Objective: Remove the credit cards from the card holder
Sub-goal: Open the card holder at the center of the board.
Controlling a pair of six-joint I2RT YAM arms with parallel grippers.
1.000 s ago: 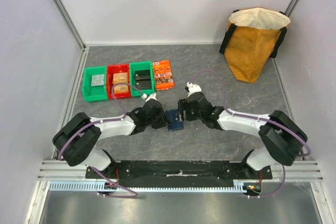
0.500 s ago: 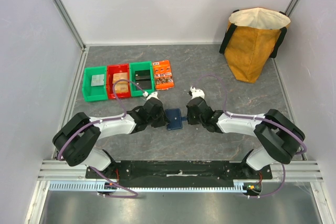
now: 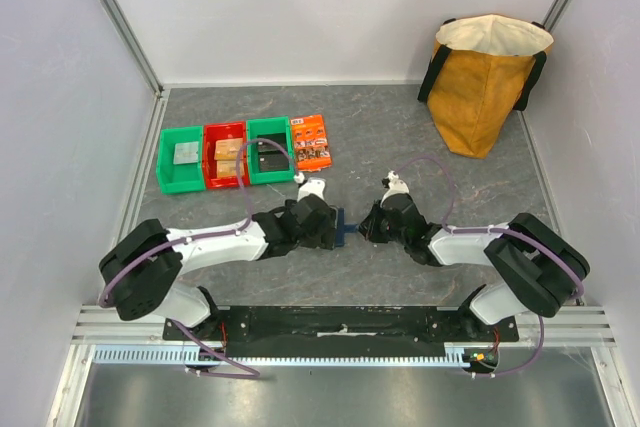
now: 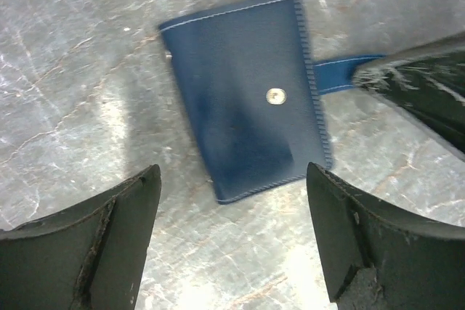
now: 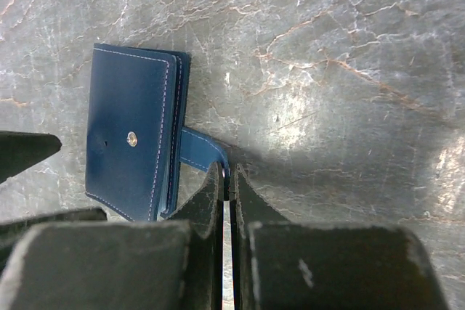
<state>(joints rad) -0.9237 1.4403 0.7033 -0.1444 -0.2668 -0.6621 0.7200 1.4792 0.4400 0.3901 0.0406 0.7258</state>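
Right now your card holder (image 4: 243, 96) lies flat on the grey marbled table (image 3: 400, 127), near its front edge, between the two arms. It is folded shut. You see only its dark navy cover, with pale stitching along the edges and a small metal snap (image 4: 275, 95) near the middle of the face. Its narrow tab (image 5: 203, 152) sticks out sideways towards the right arm.

Your right gripper (image 5: 227, 176) is pinched tight on the end of that tab, its fingers pressed together with only the strap between them. Your left gripper (image 4: 232, 179) stands wide apart, hovering over the holder with one finger (image 4: 123, 245) off to each side; whether they touch the leather you cannot tell.

From the top camera the left gripper (image 3: 325, 227) covers nearly all of the holder, so only a sliver of blue shows beside the right gripper (image 3: 368, 229).

Further back on the left stand three bins in a row: a green bin (image 3: 181, 158), a red bin (image 3: 226, 155) and a second green bin (image 3: 269, 150). An orange packet (image 3: 311, 143) lies just beside the last one. All are well apart from the holder. A tan bag (image 3: 487, 82) with black handles stands at the far right corner.
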